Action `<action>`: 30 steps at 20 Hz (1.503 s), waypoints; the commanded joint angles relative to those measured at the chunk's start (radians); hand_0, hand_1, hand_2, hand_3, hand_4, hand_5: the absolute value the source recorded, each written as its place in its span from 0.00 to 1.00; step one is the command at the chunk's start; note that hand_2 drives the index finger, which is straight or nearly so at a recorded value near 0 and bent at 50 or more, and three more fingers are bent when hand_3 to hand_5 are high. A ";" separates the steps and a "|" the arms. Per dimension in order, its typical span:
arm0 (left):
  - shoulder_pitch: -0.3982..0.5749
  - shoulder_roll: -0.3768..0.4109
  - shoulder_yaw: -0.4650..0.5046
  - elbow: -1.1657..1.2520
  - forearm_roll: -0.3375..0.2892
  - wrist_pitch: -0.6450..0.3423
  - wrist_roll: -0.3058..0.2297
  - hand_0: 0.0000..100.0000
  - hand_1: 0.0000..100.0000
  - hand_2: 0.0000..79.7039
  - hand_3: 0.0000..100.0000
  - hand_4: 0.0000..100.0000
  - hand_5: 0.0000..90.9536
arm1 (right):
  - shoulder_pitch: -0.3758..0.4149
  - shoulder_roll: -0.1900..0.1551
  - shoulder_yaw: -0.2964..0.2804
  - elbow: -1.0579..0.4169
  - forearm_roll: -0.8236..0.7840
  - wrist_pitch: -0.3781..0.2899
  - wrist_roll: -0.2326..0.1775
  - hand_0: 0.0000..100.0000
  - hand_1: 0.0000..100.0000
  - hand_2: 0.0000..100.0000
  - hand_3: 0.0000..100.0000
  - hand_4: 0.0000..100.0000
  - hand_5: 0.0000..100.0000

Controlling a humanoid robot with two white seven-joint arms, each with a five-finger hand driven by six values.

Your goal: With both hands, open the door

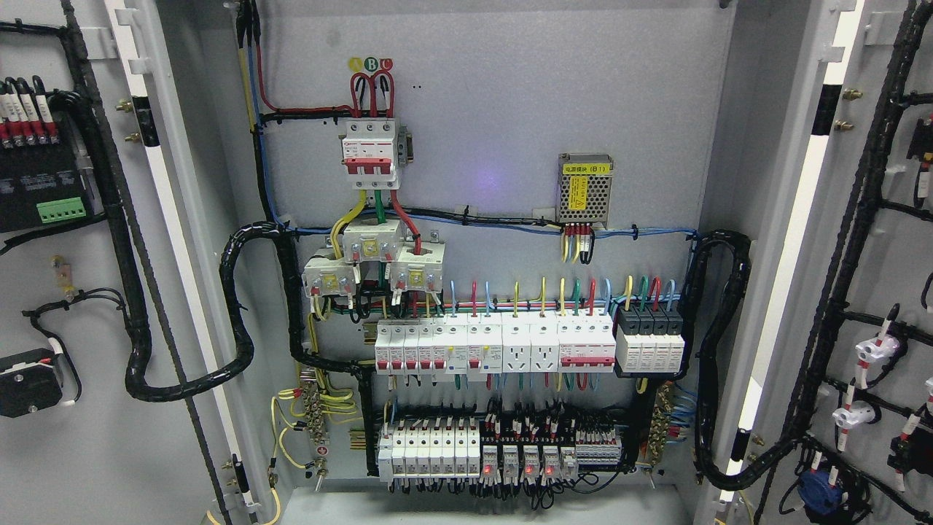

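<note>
In the head view both cabinet doors already stand swung wide: the left door [87, 292] fills the picture's left edge and the right door [860, 292] the right, their long edges running top to bottom, with the breaker panel [496, 350] bare between them. Neither hand shows, so I cannot tell their state or which lies nearer; judging by this, opening looks done.
</note>
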 commanded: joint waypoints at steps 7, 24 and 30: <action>-0.057 -0.150 -0.124 0.798 -0.026 -0.398 0.001 0.12 0.56 0.00 0.00 0.00 0.00 | -0.170 0.223 0.036 0.872 0.100 0.002 0.002 0.10 0.13 0.00 0.00 0.00 0.00; -0.142 -0.213 -0.116 1.142 -0.018 0.275 -0.001 0.12 0.56 0.00 0.00 0.00 0.00 | -0.339 0.311 -0.014 1.459 0.187 0.408 -0.040 0.10 0.13 0.00 0.00 0.00 0.00; -0.142 -0.237 -0.118 1.141 -0.020 0.583 0.010 0.12 0.56 0.00 0.00 0.00 0.00 | -0.338 0.312 -0.016 1.451 0.380 0.453 -0.215 0.10 0.13 0.00 0.00 0.00 0.00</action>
